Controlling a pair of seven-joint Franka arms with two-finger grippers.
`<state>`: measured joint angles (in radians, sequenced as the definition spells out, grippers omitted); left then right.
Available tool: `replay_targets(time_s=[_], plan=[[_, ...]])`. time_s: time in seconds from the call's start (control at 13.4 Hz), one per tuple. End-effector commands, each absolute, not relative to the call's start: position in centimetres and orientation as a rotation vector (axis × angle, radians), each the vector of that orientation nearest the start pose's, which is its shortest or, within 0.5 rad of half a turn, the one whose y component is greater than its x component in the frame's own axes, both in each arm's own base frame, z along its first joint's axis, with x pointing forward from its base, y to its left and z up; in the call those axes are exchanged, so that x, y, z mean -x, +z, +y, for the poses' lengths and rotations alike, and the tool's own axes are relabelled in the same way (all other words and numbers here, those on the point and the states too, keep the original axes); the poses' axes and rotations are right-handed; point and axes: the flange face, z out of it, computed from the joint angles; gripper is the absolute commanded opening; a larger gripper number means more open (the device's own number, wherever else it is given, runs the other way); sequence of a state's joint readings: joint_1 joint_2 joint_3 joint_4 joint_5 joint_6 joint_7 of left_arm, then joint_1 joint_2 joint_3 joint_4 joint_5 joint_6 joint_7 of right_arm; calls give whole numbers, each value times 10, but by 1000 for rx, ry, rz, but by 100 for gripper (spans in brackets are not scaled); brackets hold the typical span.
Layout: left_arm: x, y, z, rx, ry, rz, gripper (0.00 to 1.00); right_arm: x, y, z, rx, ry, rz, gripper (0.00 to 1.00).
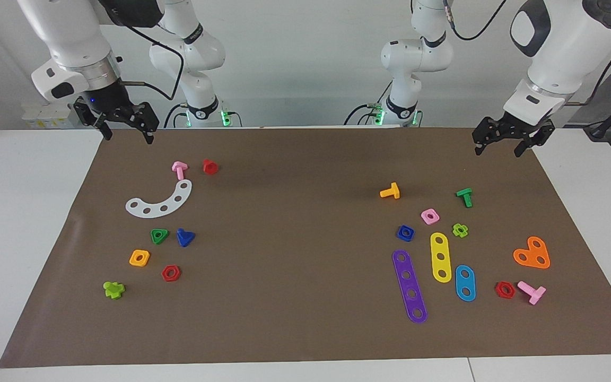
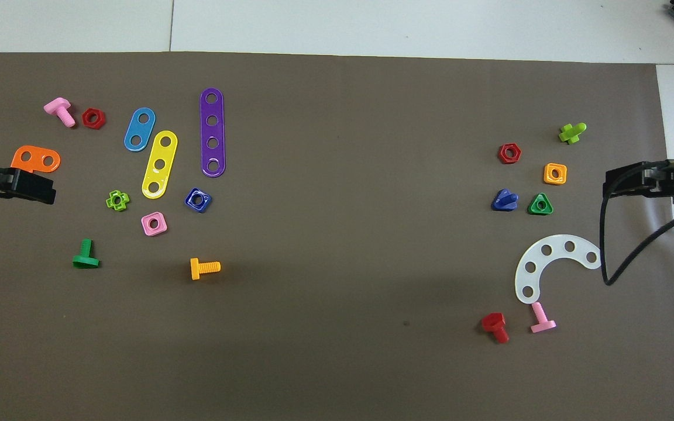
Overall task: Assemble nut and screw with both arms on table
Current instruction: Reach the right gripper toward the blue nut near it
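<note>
Above mat (image 1: pixel 305 329): both arms raised, empty.

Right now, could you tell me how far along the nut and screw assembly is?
Nothing is assembled yet. The nut lies on the mat beside the pink square nut; the screw lies apart, beside the green triangular nut. Nothing is in hand: the left gripper and right gripper are open and empty, raised over the mat's left and right edges. Picking up both parts and threading them remain.
</note>
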<state>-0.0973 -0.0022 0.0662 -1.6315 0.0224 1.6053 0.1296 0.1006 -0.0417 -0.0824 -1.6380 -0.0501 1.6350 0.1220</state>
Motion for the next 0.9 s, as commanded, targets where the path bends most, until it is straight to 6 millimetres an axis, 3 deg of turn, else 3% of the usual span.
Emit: replay_targets(time_s=[0.0, 0.37, 0.45, 0.67, 0.82], plan=[[-546, 602, -17, 3107, 11, 280, 100, -553, 588, 7, 3149, -105, 114, 100], [-547, 603, 10, 3115, 15, 191, 100, -601, 471, 15, 3129, -51, -125, 100], [-547, 602, 11, 3115, 17, 189, 100, -605, 444, 13, 3128, -81, -238, 100], [-547, 602, 11, 3115, 17, 189, 100, -604, 375, 13, 3128, -141, -332, 100], [-547, 602, 9, 3114, 17, 194, 100, -605, 353, 15, 3130, -119, -340, 100]])
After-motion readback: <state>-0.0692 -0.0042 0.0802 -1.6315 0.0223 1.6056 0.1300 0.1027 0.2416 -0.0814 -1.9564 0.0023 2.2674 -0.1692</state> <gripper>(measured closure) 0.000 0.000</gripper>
